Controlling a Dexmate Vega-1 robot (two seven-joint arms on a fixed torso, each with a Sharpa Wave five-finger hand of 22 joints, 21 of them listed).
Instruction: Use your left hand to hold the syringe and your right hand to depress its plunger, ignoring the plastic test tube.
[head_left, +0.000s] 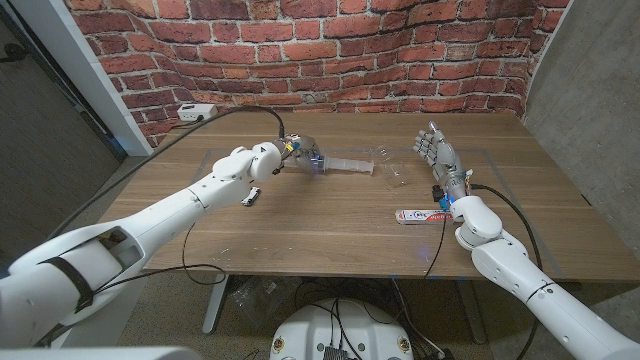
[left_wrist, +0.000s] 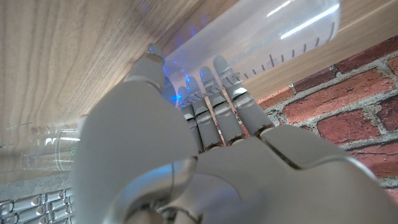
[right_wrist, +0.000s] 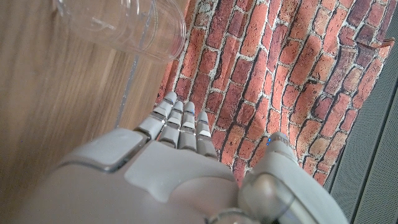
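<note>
A clear syringe (head_left: 348, 165) lies across the middle of the table with its plunger pointing toward the right arm. My left hand (head_left: 297, 155) grips its near end, fingers (left_wrist: 217, 93) curled over the barrel in a blue glow. My right hand (head_left: 436, 155) is open with its fingers (right_wrist: 180, 124) pointing at the brick wall. It holds nothing and stands a short way right of the syringe's free end. A clear plastic cylinder (right_wrist: 124, 25) lies on the wood beside the right hand; I cannot tell whether it is the test tube or the syringe's end.
A small white packet with red and blue print (head_left: 420, 216) lies in front of the right wrist. A white power strip (head_left: 195, 112) sits at the table's back left with a black cable. The right hand's grey jointed fingers show beyond the left hand.
</note>
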